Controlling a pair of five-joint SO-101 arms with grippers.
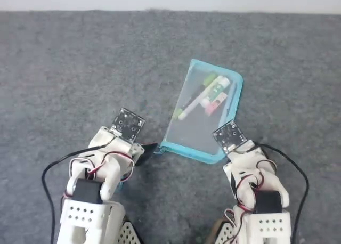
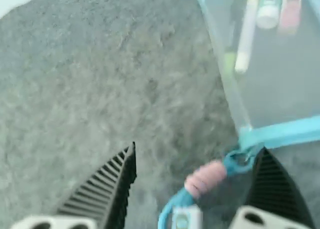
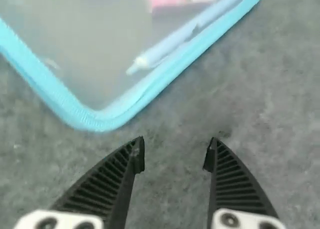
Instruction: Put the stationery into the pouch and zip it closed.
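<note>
high view: clear blue-edged pouch (image 1: pixel 194 135) lies on grey carpet (image 1: pixel 80 57), stationery (image 1: pixel 205 97) inside it.
left wrist view: left gripper (image 2: pixel 196 151) is spread wide, with the pink-beaded zipper pull (image 2: pixel 205 178) between its fingers.
right wrist view: right gripper (image 3: pixel 176 140) is spread, just short of the pouch's corner.

Pouch (image 1: pixel 186 152) clear with turquoise edging; stationery (image 1: pixel 210 95) green, white, pink; zip pull (image 2: pixel 239 160) turquoise with pink bead (image 2: pixel 204 178); table cover (image 1: pixel 64 68) mottled grey.

The right tool (image 3: pixel 176 141) gapes over the mat (image 3: pixel 265 89), just short of the pouch (image 3: pixel 75 49) — perhaps a pen (image 3: pixel 170 44) inside.
</note>
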